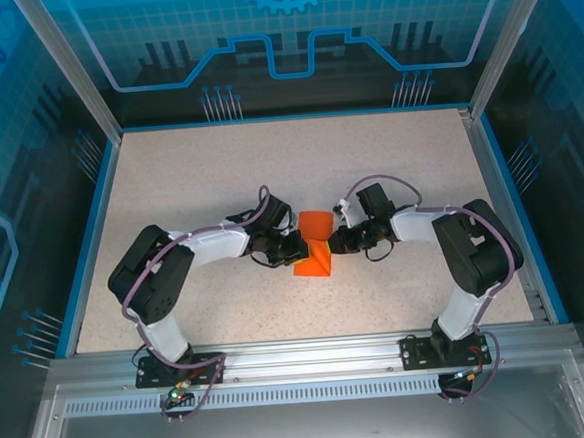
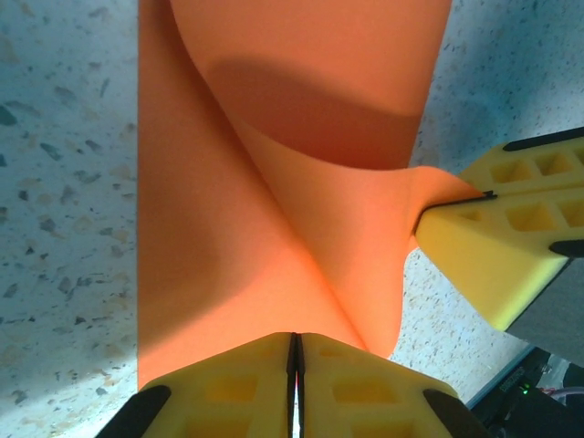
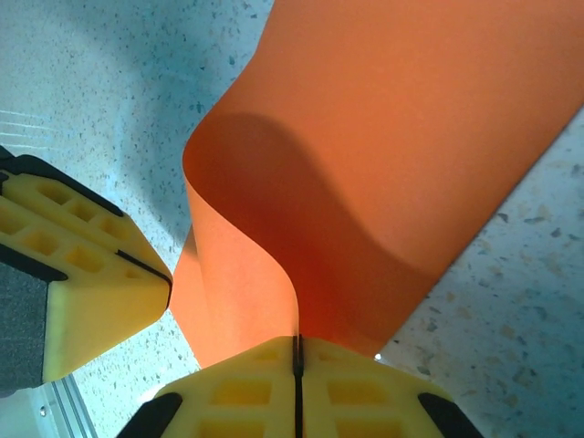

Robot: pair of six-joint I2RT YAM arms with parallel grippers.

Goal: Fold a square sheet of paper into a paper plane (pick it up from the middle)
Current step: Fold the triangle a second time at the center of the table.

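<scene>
Entry. The square sheet of paper is at the centre of the overhead frame, between the two wrists, over the speckled table. The left gripper comes at it from the left and the right gripper from the right, tips nearly facing.

Only the right is clamped on the sheet. In the left wrist view my yellow pads nearly meet at a thin dark line at bottom centre with orange beyond it, and the right gripper bites a pulled-out edge at mid right. The right wrist view bears this out.

My reading: once the left closes too, opposed pinches near the middle will let me carry one half over the other for the first crease.

The paper is bright orange and unmarked, bowed into a loose S with a shadowed hollow. I see no sharp crease yet. Whether its outer parts rest on the table I cannot tell.
</scene>
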